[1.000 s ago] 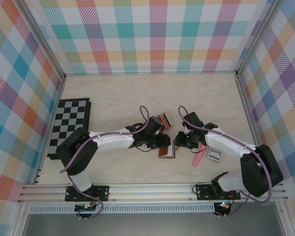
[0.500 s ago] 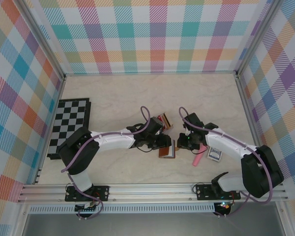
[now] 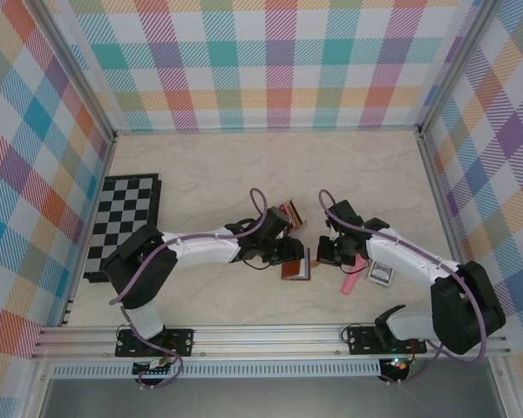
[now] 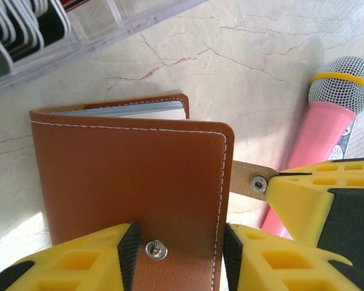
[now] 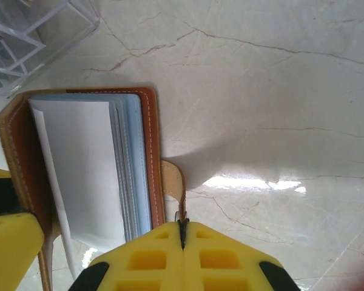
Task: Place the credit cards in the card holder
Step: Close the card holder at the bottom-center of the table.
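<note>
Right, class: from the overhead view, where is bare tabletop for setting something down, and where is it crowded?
Free: the table strip along the back wall; the patch between card holder and near rail. Crowded: the middle, with clear rack, pink microphone and small box.

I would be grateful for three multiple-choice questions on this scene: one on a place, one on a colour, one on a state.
1. The chessboard lies on the table's: A left side; B right side; C far middle.
2. The microphone's handle is: A blue; B pink; C green.
3. The right gripper is: A wide open; B shut on the card holder's snap tab; C holding the microphone.
Answers: 1 A, it lies at the left in the overhead view; 2 B, the handle is plainly pink; 3 B, its fingers meet on the tab.
</note>
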You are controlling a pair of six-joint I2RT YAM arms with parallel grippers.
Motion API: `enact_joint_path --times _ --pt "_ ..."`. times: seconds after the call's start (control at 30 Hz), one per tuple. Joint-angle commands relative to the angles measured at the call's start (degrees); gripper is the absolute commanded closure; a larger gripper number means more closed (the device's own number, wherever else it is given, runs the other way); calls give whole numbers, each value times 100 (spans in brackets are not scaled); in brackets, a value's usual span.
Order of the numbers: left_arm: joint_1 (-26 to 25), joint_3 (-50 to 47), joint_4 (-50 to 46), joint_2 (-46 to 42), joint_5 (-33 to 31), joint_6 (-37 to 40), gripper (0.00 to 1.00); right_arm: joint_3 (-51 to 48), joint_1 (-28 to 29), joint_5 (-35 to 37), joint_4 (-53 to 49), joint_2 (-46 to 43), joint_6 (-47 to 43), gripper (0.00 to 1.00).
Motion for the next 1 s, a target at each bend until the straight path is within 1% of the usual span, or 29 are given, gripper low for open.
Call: enact_joint_path --times 0.0,0.1,0.27,0.4,0.47,0.53,0.6,0.63,0.73,0.83,0.97 --pt "-165 287 -617 35 -214 294 56 -71 -31 -159 -10 -121 5 98" --pt "-238 291 -848 -197 -602 370 56 -55 -58 -180 14 -100 -3 97" --pt "-229 -145 -1004 -1034 -1397 398 53 -24 -64 -142 -20 5 -54 96" --pt "-195 -483 -1000 -1501 -1623 376 53 -34 -60 -132 3 68 -47 96" --pt "-132 -615 -1015 -1569 -1688 252 54 -7 -64 -159 19 105 -42 95" --pt "-51 -717 -1187 -1486 -1604 128 58 0 -61 -180 29 104 -40 95" --pt "-27 -778 -1116 -1332 -1428 70 60 25 -58 -178 28 107 -41 95" --pt "-27 -772 -889 -1222 -1334 56 61 39 -64 -186 18 105 -44 95" --pt "-34 -673 -714 -841 -1060 35 63 69 -61 -199 7 71 -46 95" --pt "-45 -587 -434 -555 -837 25 63 53 -58 -272 41 -29 -22 95" --pt "-104 -316 -463 -146 -723 117 61 44 -66 -309 21 -214 14 94"
